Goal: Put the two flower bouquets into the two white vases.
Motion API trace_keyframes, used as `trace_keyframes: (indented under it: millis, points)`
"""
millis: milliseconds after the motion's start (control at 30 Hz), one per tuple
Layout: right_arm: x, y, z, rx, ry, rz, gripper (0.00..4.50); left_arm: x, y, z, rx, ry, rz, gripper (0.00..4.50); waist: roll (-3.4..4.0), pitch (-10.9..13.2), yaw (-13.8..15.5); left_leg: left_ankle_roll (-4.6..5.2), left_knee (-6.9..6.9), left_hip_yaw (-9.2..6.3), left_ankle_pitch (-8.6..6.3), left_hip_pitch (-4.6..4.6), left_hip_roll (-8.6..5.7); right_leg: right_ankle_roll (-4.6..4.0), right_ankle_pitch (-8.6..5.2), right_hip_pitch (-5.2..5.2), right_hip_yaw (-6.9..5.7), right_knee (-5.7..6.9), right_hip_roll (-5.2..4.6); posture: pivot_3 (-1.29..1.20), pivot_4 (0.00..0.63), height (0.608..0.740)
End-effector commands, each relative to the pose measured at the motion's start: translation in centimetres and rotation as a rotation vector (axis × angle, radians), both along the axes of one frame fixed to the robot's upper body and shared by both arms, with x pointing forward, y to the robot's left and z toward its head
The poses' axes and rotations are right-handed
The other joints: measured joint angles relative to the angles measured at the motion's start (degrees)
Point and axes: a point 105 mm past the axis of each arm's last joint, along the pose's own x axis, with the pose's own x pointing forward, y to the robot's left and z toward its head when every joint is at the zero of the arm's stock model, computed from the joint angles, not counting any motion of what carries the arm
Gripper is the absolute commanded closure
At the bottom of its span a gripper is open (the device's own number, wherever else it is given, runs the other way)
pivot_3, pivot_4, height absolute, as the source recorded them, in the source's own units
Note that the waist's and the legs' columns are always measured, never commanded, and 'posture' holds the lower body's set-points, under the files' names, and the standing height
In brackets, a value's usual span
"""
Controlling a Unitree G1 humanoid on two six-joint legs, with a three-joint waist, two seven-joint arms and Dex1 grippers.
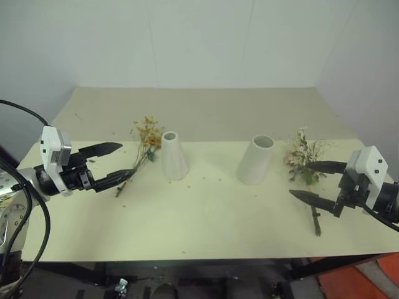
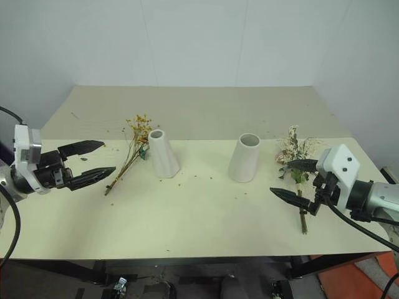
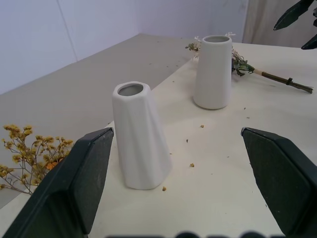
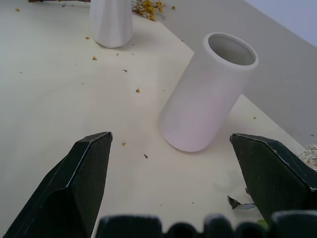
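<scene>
Open pincers (image 1: 107, 164), 2 upright vases (image 1: 174, 156)

Two white vases (image 2: 163, 153) stand upright mid-table, a bouquet (image 2: 133, 147) lying outside each (both claws gape, empty).

Two white vases stand upright mid-table, a cone vase (image 1: 174, 156) and a wider vase (image 1: 255, 159), with a yellow bouquet (image 1: 143, 140) and a cream-pink bouquet (image 1: 305, 159) lying outside them.

A bare robot test room or lab: a plain cream table (image 1: 199, 230) against blank white walls (image 1: 199, 37), black cables (image 1: 31, 205) trailing beside it, orange flooring (image 1: 361, 280) below, with no household furnishings.
</scene>
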Motion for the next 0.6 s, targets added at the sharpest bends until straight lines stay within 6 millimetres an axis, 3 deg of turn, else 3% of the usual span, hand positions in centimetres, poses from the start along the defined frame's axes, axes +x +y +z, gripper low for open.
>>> trace_keyframes:
  millis: [33,367,600]
  points:
    - [-0.3,-0.3,1.5,-0.026,-0.065,-0.019,0.03,-0.1,0.2,0.9,0.018,-0.039,-0.002,0.00,0.00,0.0,0.0,0.00,0.00,0.00,0.00,0.00,0.00,0.00,0.00,0.00,0.00,0.00,0.00,0.00,0.150,0.740]
    - [0.0,-1.2,1.5,-0.041,-0.085,-0.128,0.03,0.6,-0.8,1.5,-0.008,-0.059,-0.048,0.00,0.00,0.0,0.1,0.00,0.00,0.00,0.00,0.00,-0.01,0.00,0.00,0.02,-0.01,0.00,0.00,0.00,0.150,0.740]
    - [2.0,-3.8,1.1,-0.116,0.039,-0.400,0.03,2.5,-7.6,1.6,-0.044,-0.088,-0.256,0.00,-0.01,0.0,0.7,0.00,0.06,-0.02,0.01,-0.02,-0.05,0.00,0.01,0.05,0.00,0.01,-0.01,0.00,0.150,0.740]
